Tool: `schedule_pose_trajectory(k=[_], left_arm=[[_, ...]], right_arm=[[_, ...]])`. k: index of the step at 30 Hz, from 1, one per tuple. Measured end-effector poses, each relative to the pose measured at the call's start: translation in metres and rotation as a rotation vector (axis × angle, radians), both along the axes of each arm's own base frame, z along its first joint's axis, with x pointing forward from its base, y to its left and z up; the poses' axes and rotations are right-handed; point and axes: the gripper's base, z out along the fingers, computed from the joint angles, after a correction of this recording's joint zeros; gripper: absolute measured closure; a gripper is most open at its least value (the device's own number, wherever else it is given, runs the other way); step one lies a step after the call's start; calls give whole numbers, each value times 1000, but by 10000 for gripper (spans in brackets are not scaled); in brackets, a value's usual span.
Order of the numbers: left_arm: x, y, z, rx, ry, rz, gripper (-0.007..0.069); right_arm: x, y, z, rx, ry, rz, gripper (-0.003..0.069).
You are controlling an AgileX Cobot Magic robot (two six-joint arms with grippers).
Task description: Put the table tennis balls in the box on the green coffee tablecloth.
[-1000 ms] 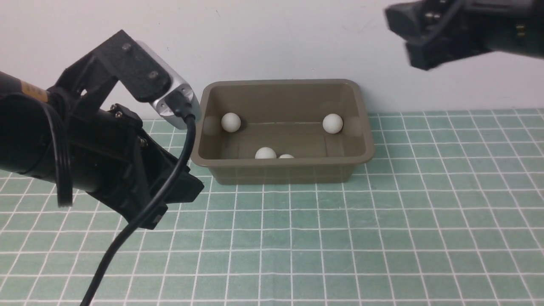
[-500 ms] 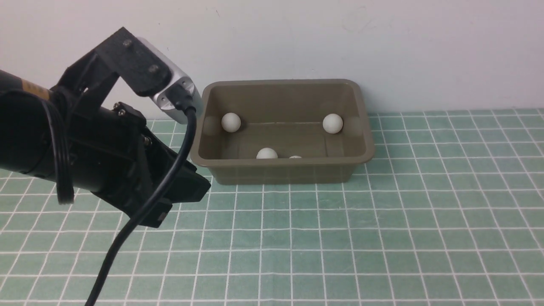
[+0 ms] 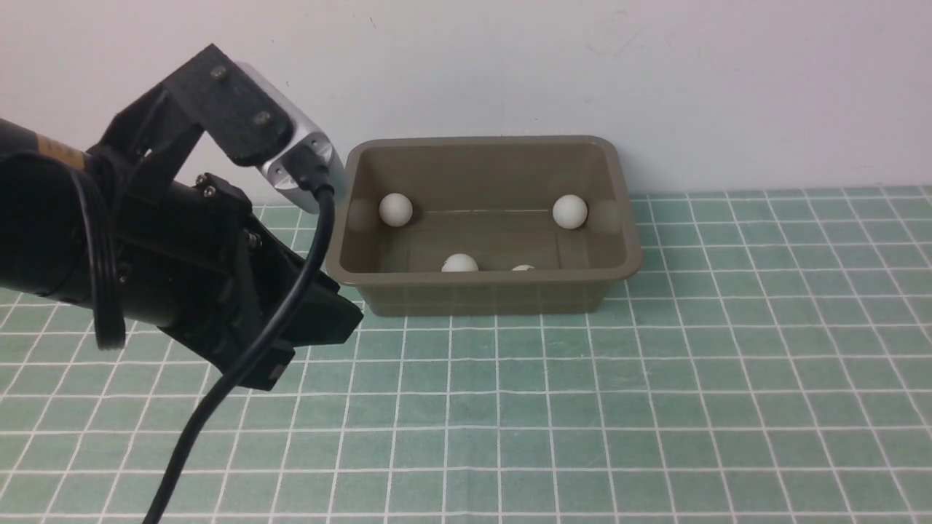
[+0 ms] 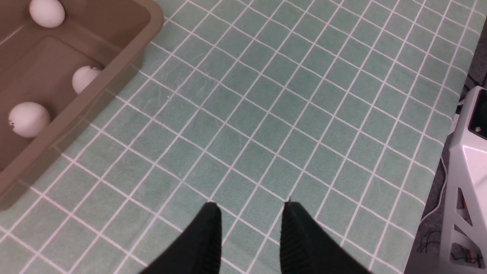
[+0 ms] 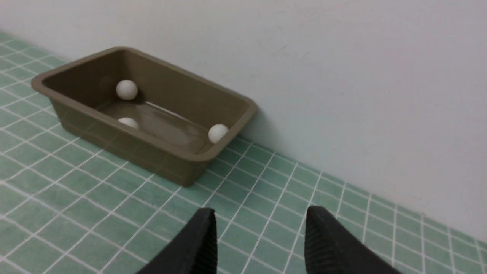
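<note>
The olive-brown box (image 3: 484, 287) stands on the green coffee tablecloth (image 3: 655, 407) against the wall. Inside it lie several white table tennis balls: one at the back left (image 3: 395, 209), one at the back right (image 3: 569, 211), and two half hidden behind the front wall (image 3: 459, 263) (image 3: 523, 268). My left gripper (image 3: 346, 319) hovers just left of the box's front corner; in the left wrist view it (image 4: 249, 205) is open over bare cloth, holding nothing. My right gripper (image 5: 262, 213) is out of the front view; it is open and empty, with the box (image 5: 144, 152) some way beyond its tips.
A white wall rises right behind the box. A black cable (image 3: 218, 407) hangs from my left wrist camera down across the cloth. In the left wrist view the cloth's edge and a white frame part (image 4: 468, 160) show off to one side.
My right arm has drawn out of the front view at the top right. The small ball behind the front wall has rolled right. My left gripper has shifted slightly toward the box.
</note>
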Motion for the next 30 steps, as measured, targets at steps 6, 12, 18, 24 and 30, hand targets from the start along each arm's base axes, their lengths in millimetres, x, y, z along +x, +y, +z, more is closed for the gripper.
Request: schedule_pose_trajectory(k=[6,12,18,24,30], left_arm=[[0,0,0,0,0,0,419],[0,0,0,2,-3,-3,419],[0,0,0,9,-18,-16,419],[0,0,0,10,-21,-20,419],[0,0,0,12,-23,-24,419]], right_arm=[[7,8,-38,-14,112,24,407],[10,13,-64,-3,191,42,435],[10,20,-60,104,159,92,435],[12,17,-61,35,134,73,435],[12,16,-61,8,124,65,435]])
